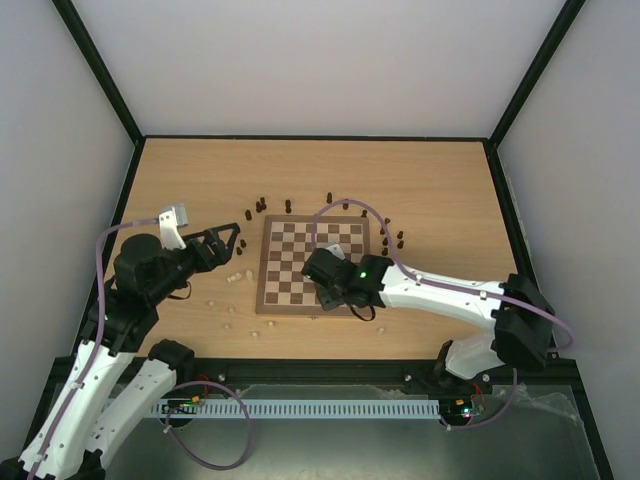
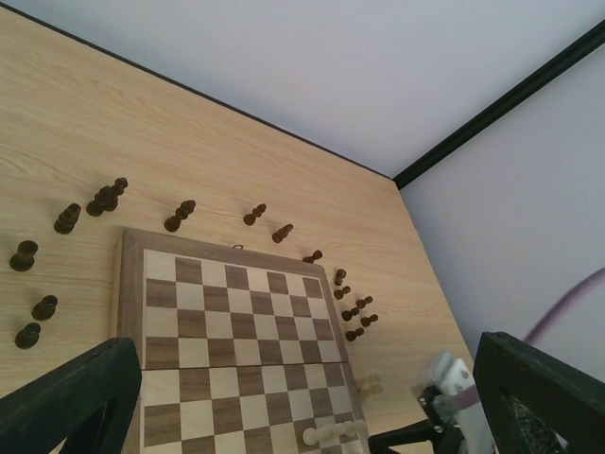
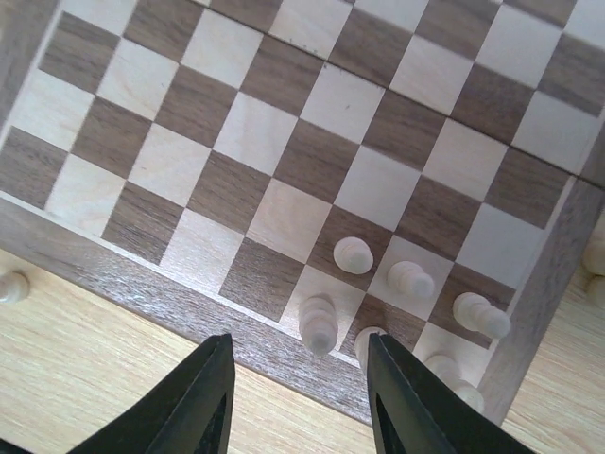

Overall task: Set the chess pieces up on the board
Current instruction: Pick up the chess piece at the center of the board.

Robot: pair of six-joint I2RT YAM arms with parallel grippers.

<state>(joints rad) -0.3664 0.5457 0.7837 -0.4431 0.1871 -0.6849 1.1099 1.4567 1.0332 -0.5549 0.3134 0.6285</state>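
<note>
The board [image 1: 290,262] lies mid-table. My right gripper [image 1: 330,295] hangs open over its near right corner. In the right wrist view the gripper [image 3: 300,345] is open just above a cream piece [image 3: 319,324] on the edge row. Other cream pieces [image 3: 353,253] [image 3: 412,280] [image 3: 480,316] stand on neighbouring squares, and one is partly hidden behind the right finger [image 3: 406,397]. My left gripper [image 1: 228,240] [image 2: 307,378] is open and empty, left of the board. Dark pieces [image 1: 260,205] [image 2: 180,216] stand off the board along its far and right sides.
Loose cream pieces [image 1: 235,277] [image 1: 228,325] lie on the table [image 1: 440,190] left of the board. One cream piece [image 3: 11,286] lies off the board's edge, and another lies off its right side [image 2: 367,385]. A black frame [image 1: 310,137] edges the table.
</note>
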